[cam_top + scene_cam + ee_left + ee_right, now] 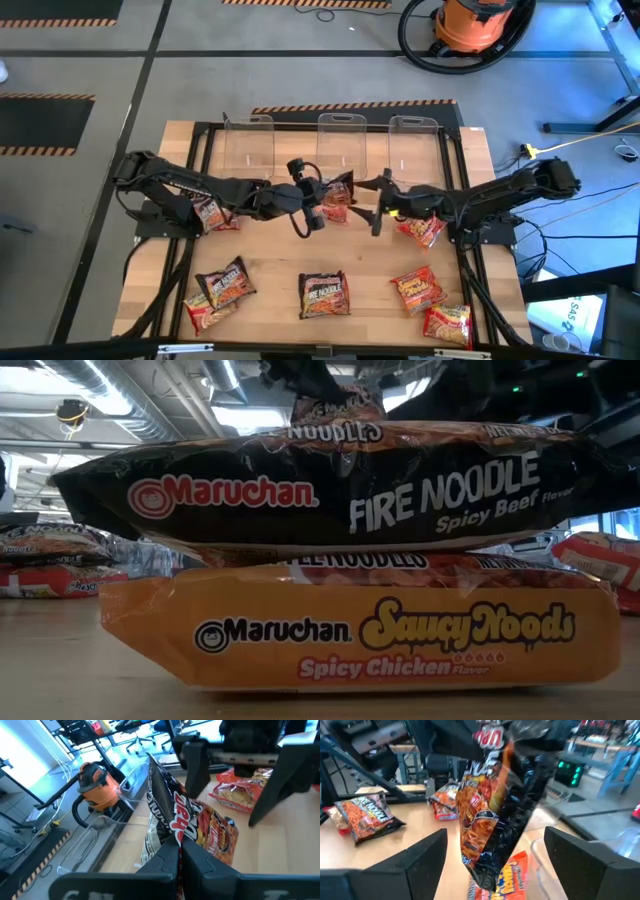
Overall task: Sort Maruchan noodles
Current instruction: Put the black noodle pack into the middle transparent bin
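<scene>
My left gripper (318, 205) is shut on a dark Maruchan packet (338, 193) above the middle of the table. The packet (495, 815) hangs between the spread fingers of my right gripper (373, 205), which is open; I see no touch there. An orange packet (512, 877) lies below it. Other noodle packets lie flat on the table: one (212, 213) under my left arm, one (422, 228) under my right arm, and several (225, 283) along the near edge. Among those, a dark packet (340, 490) rests on an orange one (360, 630). My left gripper pinches the dark packet's near edge (175, 836) between its two fingers. The fingers come nearly level from the table's left. The packet stands on edge, tilted, lifted clear of the table, its free end reaching toward my right gripper.
Three clear plastic tubs (340, 135) stand in a row along the table's far edge. A black frame (200, 160) runs around the tabletop. Bare wood (270, 250) shows between the arms and the near row of packets.
</scene>
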Robot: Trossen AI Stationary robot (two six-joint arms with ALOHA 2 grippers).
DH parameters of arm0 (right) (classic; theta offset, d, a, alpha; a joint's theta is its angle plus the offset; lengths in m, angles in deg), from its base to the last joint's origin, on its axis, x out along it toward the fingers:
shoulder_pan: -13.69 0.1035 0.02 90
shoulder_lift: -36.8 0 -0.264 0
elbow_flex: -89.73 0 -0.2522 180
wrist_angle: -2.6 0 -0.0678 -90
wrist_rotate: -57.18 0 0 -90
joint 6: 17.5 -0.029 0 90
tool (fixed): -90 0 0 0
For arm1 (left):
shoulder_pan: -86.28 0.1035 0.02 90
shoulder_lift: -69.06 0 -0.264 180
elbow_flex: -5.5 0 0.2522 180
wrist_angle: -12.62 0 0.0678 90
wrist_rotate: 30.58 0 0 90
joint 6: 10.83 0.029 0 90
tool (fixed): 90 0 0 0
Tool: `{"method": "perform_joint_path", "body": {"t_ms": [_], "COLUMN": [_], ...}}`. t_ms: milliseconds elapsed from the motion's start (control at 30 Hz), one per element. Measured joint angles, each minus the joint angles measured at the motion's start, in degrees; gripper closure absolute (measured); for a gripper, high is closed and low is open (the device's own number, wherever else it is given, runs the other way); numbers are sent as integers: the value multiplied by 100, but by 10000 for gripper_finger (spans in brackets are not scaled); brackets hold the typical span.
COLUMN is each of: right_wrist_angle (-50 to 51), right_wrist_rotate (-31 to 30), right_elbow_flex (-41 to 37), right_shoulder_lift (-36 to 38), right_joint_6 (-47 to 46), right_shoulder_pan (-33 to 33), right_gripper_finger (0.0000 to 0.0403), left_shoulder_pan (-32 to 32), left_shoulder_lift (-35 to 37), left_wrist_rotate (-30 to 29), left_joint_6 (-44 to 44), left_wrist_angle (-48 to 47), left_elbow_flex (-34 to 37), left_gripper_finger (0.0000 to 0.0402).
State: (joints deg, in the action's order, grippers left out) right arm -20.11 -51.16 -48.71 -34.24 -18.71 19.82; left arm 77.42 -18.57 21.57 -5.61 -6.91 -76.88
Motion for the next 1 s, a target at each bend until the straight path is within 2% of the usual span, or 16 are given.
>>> {"method": "perform_joint_path", "body": {"t_ms": [267,433,567,833,900,1000], "right_wrist_angle": [-607,-1014,-1060,-1045,-1043,-1041], "right_wrist_rotate": [797,850,858,767,712,642], "right_elbow_flex": [205,207,207,207,207,205], "right_shoulder_lift": [-638,-826,-837,-837,-837,-837], "right_joint_6": [-319,-297,-232,24,39,43], "right_shoulder_pan": [-292,-293,-293,-288,-288,-287], "right_gripper_finger": [103,125,165,288,301,302], "left_shoulder_pan": [-66,-59,-59,-55,-55,-81], "left_shoulder_lift": [0,0,0,0,0,0], "left_wrist_rotate": [206,520,771,839,837,827], "left_joint_6": [295,298,298,294,294,278], "left_wrist_angle": [358,575,691,692,705,705], "left_elbow_flex": [0,0,0,0,0,0], "left_gripper_finger": [401,401,401,387,385,384]}}
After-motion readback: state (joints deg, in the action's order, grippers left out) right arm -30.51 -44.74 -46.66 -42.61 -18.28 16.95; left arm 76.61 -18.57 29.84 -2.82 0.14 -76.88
